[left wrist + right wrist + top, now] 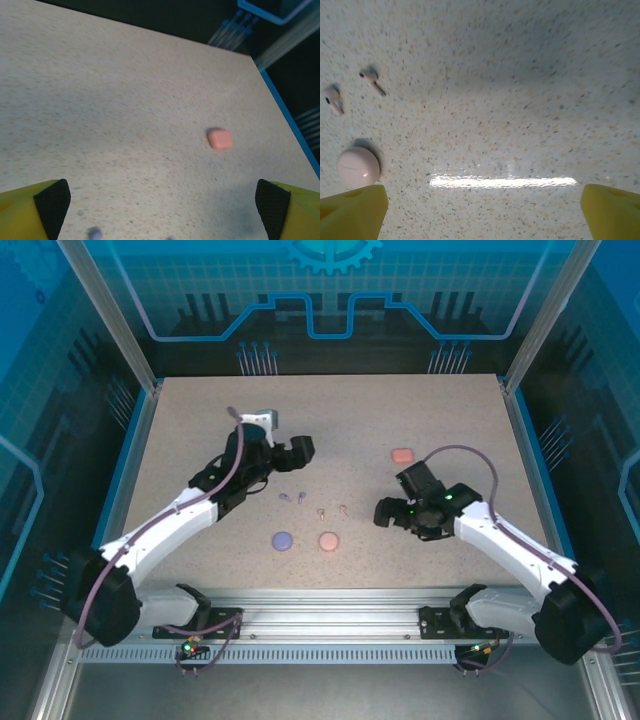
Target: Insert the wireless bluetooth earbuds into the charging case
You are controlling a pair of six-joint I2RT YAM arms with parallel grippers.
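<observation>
Four buds lie loose on the tabletop [450, 420] near its middle. A purple pair [283, 497] is on the left and a pink pair [321, 511] just to its right. All four lie apart from one another and outside any case.

Nearer the arm bases, a purple case [282, 540] and a pink case [329, 540] sit side by side without touching. A coral case [403, 455] lies farther back and to the right, well apart from the others.

The left jaws hang just behind the purple pair, spread wide with nothing between them. In the left wrist view their black pads [52, 205] sit at the two lower corners with bare tabletop between. The coral case [220, 138] lies ahead and to the right. A small greyish blob at the bottom edge is too blurred to name.

The right jaws hang to the right of the pink pair, nearer than the coral case, also gaping wide and empty. In the right wrist view the yellow fingertips [352, 212] frame bare tabletop. The pink case [358, 166], apparently shut, sits just beyond the lower-left fingertip. The pink pair [370, 77] lies farther beyond it.
</observation>
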